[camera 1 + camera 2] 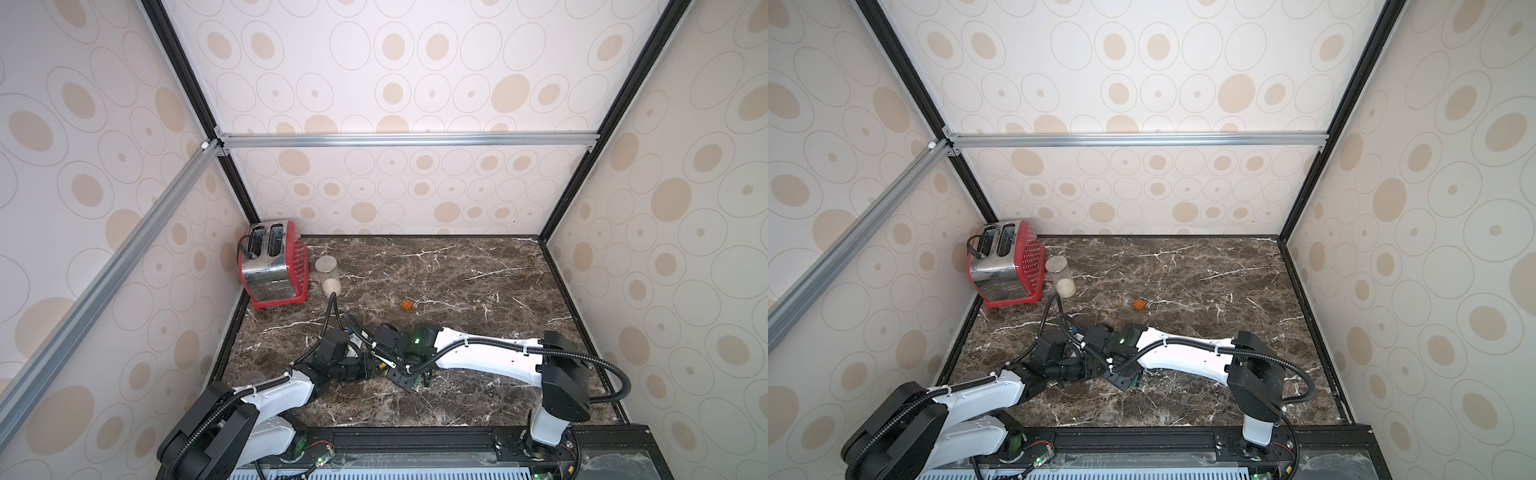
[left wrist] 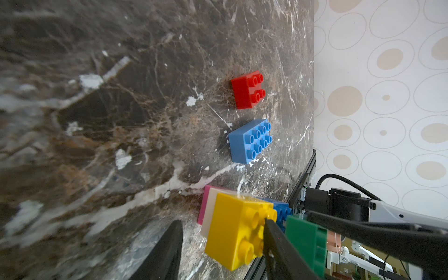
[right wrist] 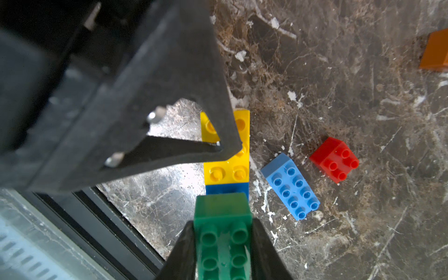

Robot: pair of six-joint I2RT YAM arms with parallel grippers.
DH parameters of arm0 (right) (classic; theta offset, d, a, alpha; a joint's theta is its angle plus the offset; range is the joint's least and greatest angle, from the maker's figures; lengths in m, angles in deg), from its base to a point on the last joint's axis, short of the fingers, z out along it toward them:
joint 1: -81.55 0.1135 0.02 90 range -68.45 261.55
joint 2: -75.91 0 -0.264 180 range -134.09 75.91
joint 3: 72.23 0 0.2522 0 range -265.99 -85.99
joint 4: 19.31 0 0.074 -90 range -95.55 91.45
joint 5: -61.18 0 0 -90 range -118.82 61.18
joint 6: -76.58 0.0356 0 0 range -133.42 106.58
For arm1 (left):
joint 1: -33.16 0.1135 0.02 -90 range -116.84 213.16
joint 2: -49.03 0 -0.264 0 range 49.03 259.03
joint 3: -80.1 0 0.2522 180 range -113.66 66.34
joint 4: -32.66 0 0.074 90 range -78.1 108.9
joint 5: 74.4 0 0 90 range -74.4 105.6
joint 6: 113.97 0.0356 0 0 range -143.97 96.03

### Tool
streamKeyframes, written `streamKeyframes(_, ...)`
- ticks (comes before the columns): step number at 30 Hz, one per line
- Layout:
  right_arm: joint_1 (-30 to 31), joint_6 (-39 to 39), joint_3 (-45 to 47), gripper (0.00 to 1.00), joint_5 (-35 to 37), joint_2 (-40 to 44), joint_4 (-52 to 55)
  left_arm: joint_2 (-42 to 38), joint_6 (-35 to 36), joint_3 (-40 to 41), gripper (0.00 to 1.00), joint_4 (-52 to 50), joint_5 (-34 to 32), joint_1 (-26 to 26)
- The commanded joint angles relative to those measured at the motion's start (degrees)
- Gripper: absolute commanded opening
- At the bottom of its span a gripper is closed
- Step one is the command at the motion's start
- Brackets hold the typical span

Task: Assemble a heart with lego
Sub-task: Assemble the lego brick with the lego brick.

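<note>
Green brick [image 3: 223,208] lines up with heart [image 3: 228,172]
Right end effector [image 3: 221,226] clamps it end-on, just beside heart's blue end; left end effector [image 2: 223,220] straddles heart, grip unclear.

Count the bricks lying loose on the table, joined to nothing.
3: red brick and blue brick side by side near the stack; orange brick alone farther out. Others may be hidden.
</note>
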Motion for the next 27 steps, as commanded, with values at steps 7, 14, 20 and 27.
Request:
streamKeyframes(7, -0.8, 0.1, 0.7, 0.18, 0.1, -2.3, 3.0, 1.1, 0.1, -0.2, 0.53, 1.2, 0.1, -0.7)
streamKeyframes(14, -1.7, 1.7, 1.4, 0.18, -1.7, -2.3, 1.7, 1.2, 0.0, -0.2, 0.53, 1.3, 0.1, -0.7)
streamKeyframes(20, -1.8, 2.5, 0.9, 0.18, -2.5, -3.1, 1.6, 1.0, 0.0, 0.2, 0.53, 1.3, 0.0, -0.7)
streamKeyframes(27, -1.7, 3.3, -0.4, 0.18, -1.5, -5.2, 2.6, 0.7, -0.1, 0.5, 0.53, 1.3, -0.1, -0.7)
